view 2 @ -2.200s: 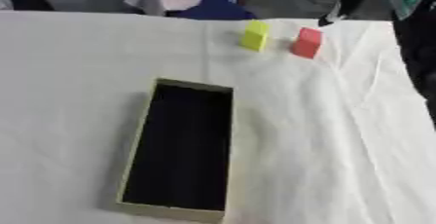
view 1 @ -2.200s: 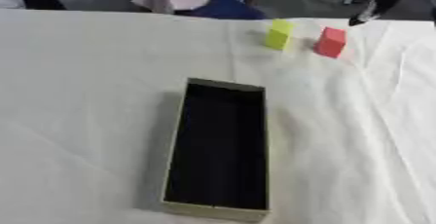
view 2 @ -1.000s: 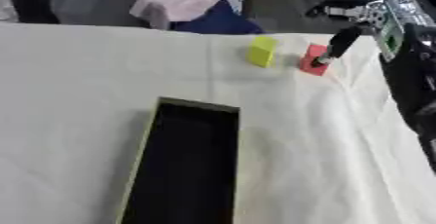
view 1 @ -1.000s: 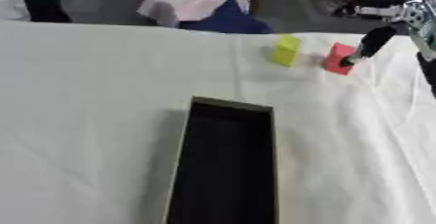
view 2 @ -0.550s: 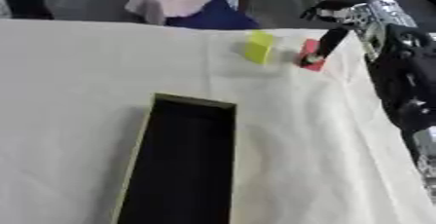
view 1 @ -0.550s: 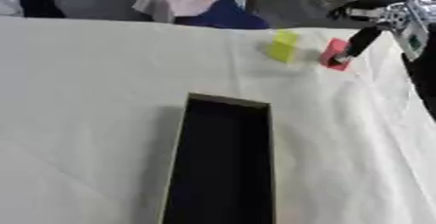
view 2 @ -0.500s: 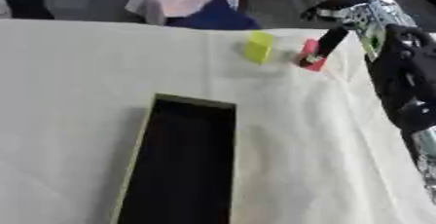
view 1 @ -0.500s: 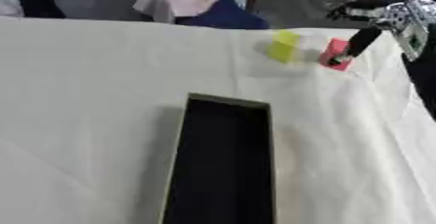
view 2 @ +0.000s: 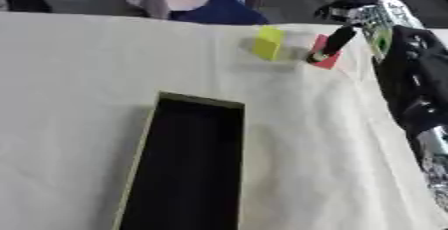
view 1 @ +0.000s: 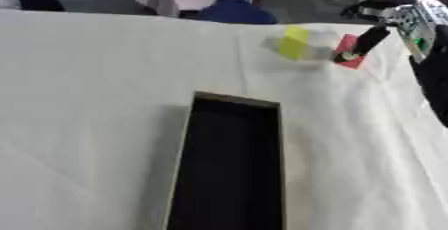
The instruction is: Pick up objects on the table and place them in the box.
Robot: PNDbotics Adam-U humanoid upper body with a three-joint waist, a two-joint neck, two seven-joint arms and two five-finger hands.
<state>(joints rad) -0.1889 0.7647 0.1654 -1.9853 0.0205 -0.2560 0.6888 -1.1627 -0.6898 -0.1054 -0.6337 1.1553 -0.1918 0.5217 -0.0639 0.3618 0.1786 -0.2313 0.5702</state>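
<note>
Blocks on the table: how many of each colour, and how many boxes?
Yellow block: 1
Red block: 1, with the right hand at it
Box: 1, nothing visible inside
Total: 3

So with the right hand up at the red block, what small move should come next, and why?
Probably curl the fingers round the red block and lift. The right hand has a dark finger lying across the block's front, but a pinch cannot be made out. The box is open, nearer the robot, and the yellow block stands just left.
</note>
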